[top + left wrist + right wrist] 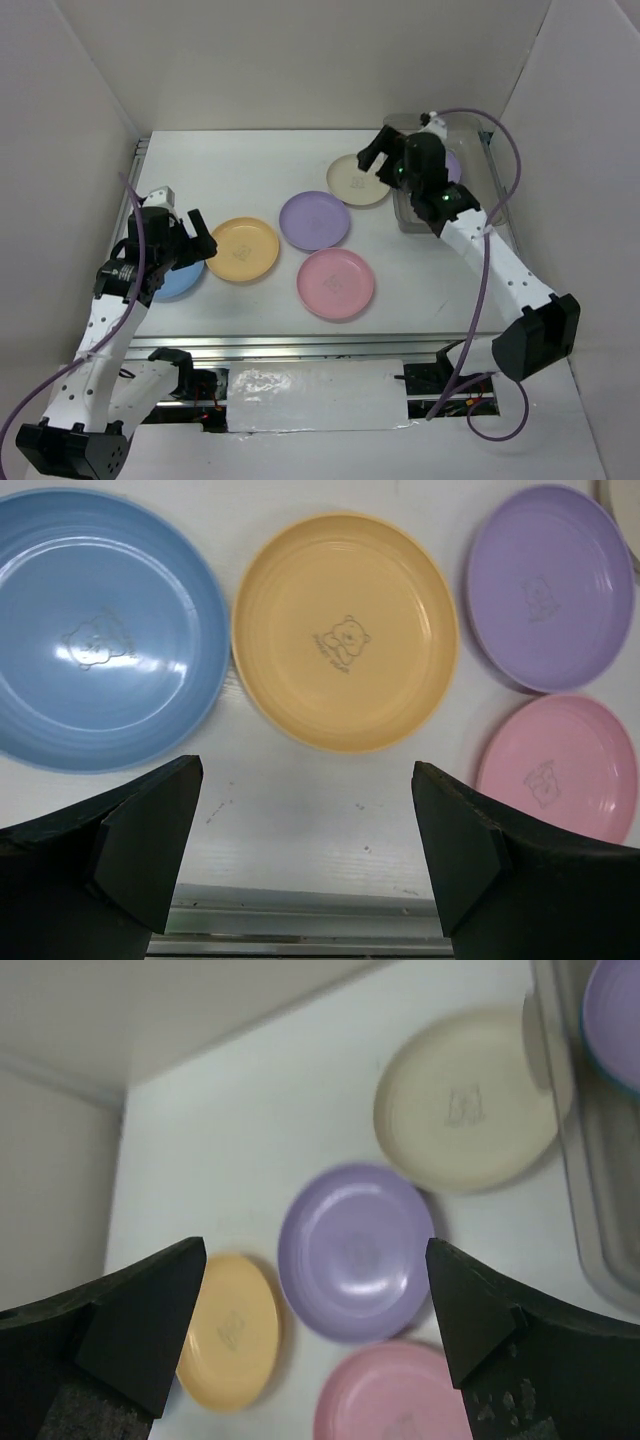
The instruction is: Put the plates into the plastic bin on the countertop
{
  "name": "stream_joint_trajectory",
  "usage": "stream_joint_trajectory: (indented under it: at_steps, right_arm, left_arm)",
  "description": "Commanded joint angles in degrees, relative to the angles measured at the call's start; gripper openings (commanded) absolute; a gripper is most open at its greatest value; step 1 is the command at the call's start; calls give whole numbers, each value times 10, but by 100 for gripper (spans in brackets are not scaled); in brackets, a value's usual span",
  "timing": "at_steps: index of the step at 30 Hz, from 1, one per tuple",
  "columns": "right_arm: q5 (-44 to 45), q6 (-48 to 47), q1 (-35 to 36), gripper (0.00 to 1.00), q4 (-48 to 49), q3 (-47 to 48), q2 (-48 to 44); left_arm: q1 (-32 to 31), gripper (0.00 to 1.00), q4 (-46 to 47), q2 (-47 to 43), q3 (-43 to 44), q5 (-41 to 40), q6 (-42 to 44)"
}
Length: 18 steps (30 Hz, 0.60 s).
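My left gripper (305, 775) hangs wide open, empty, over the countertop (300, 840); just past its jaws lies the yellow-orange plate (345, 630), the blue plate (95, 630) to their left. My right gripper (315, 1250) gapes empty too: a lilac plate (355, 1260) past the gap, the cream plate (465, 1100) farther, the plastic bin (590, 1220) off right.

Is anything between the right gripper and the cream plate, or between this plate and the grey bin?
Nothing visible does. The right gripper hangs open over the cream plate, with only air between. The plate lies right beside the bin, no other plate between them. A lilac plate already lies in the bin.
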Motion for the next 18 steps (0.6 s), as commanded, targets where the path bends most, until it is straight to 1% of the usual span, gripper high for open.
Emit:
stream_joint_trajectory:
  at_steps: [1, 2, 6, 10, 12, 13, 16, 18]
  right_arm:
    - [22, -5, 41, 98, -5, -96, 22]
    - [26, -5, 54, 97, 6, -120, 26]
    - [20, -8, 74, 95, 1, -108, 93]
    - [-4, -13, 60, 95, 11, -99, 144]
    - [-23, -12, 55, 94, 18, -93, 185]
    - [-32, -11, 49, 94, 18, -81, 215]
    - [-47, -3, 44, 90, 20, -62, 254]
    - [-59, 6, 41, 86, 29, -58, 282]
  left_arm:
    - [11, 99, -10, 2, 9, -58, -22]
    - [12, 99, -7, 2, 9, -56, -21]
    - [11, 99, 0, 4, 4, -32, -15]
    - [-4, 99, -2, 14, 6, -25, -12]
    - [-5, 99, -1, 18, 6, -18, -11]
    - [-5, 99, 0, 18, 5, -18, -10]
    - [-5, 99, 0, 17, 5, -15, -8]
    - [-5, 99, 1, 16, 5, -12, -6]
